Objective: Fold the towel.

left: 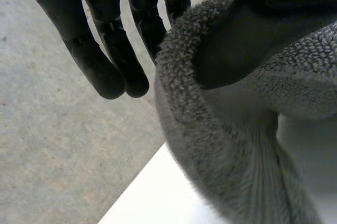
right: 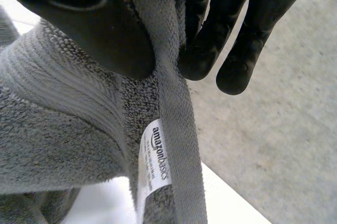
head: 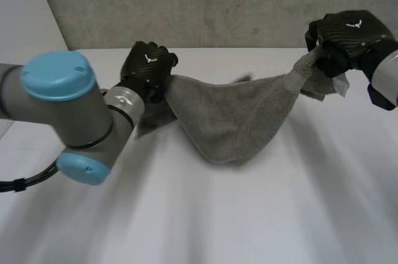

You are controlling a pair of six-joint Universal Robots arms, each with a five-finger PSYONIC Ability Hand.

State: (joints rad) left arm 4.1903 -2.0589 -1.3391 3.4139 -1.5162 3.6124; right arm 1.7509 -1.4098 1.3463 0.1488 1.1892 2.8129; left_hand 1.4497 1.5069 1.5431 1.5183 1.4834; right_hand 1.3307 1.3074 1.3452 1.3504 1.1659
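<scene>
The white bench (head: 249, 214) has open room in front, and its far edge runs just behind the two hands. One grey towel (head: 230, 115) hangs between them, sagging low in the middle. The left hand (head: 148, 65) has thumb and fingers pinched on one end, and the right hand (head: 348, 34) on the other, beside one amazonbasics label (right: 155, 155)

wall (head: 217, 3): rough grey concrete, mottled, directly behind the counter | counter (head: 249, 214): white, smooth, matte | left: plain pale panel (head: 25, 9) adjoining the wall | light: soft, even
</scene>
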